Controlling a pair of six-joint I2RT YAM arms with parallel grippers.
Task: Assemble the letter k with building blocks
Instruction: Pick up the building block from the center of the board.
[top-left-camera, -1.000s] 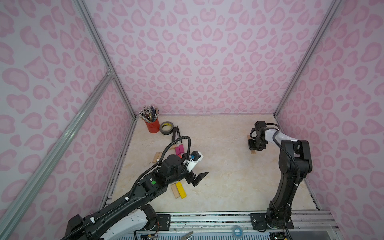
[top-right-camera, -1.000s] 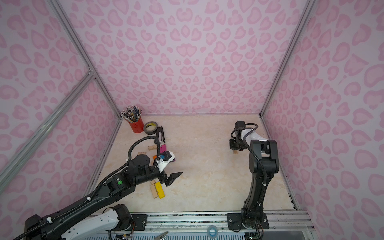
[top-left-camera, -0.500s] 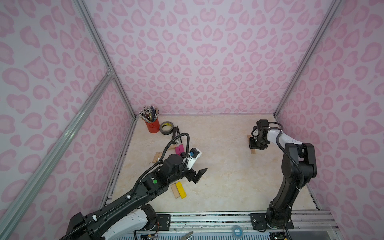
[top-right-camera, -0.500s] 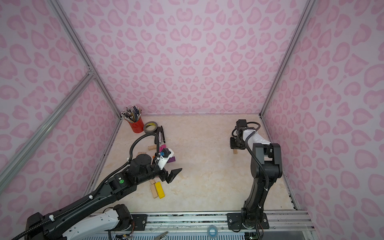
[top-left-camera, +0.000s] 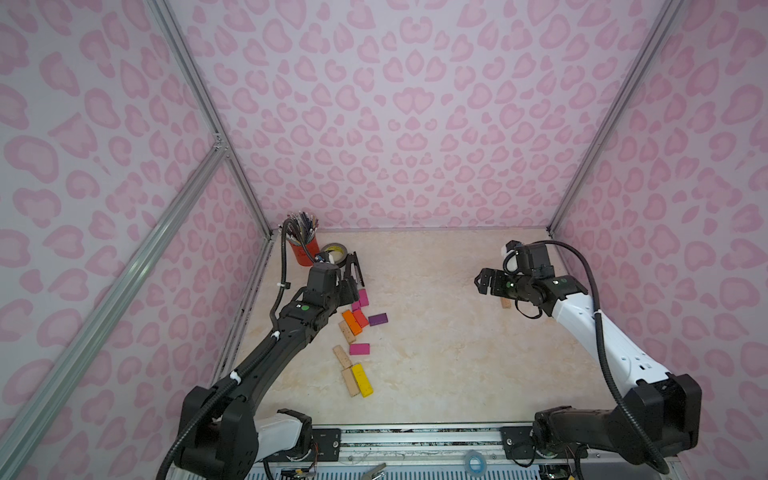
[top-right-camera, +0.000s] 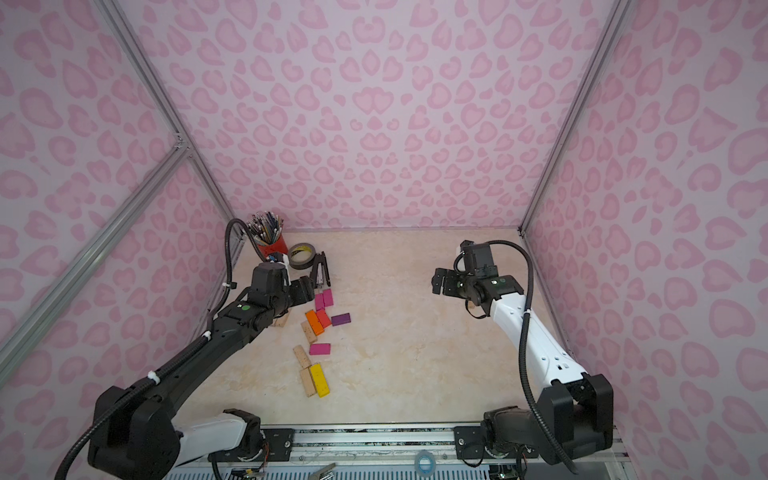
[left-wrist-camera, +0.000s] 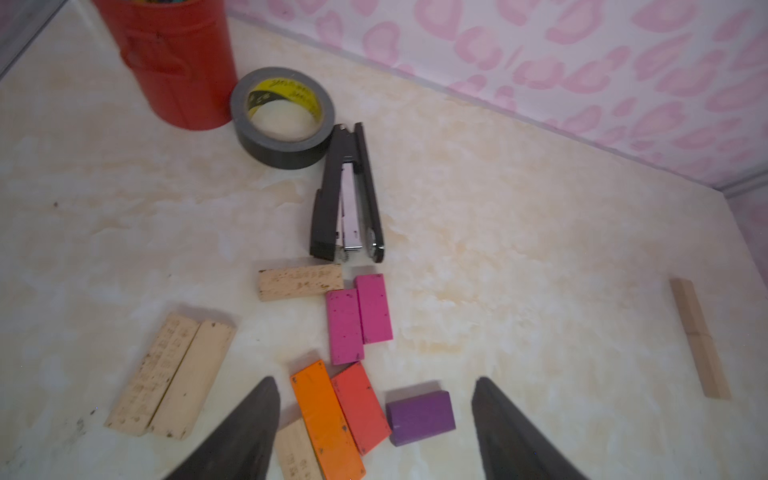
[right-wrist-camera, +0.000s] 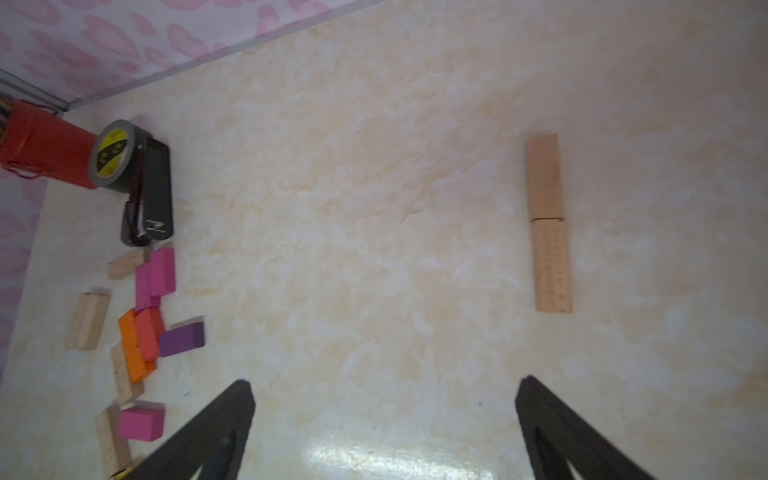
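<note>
Enclosure, three sides: back wall (top-left-camera: 407, 104), left wall (top-left-camera: 62, 166) and right wall (top-left-camera: 685, 166), all pale lilac printed with pink heart-like blotches.
Posts: bare aluminium, a left post (top-left-camera: 195, 83) and a right post (top-left-camera: 613, 104) at the back corners.
Cross bar (top-left-camera: 120, 286): aluminium, slanting across the left wall and meeting the left post.
Table (top-left-camera: 436, 353): cream, marbled with beige veins, smooth, reaching from wall to wall.
Front rail (top-left-camera: 415, 436): grey metal strip along the near table edge.
Light: soft and even, with a pale glare patch (right-wrist-camera: 395, 461) on the table in the right wrist view.
</note>
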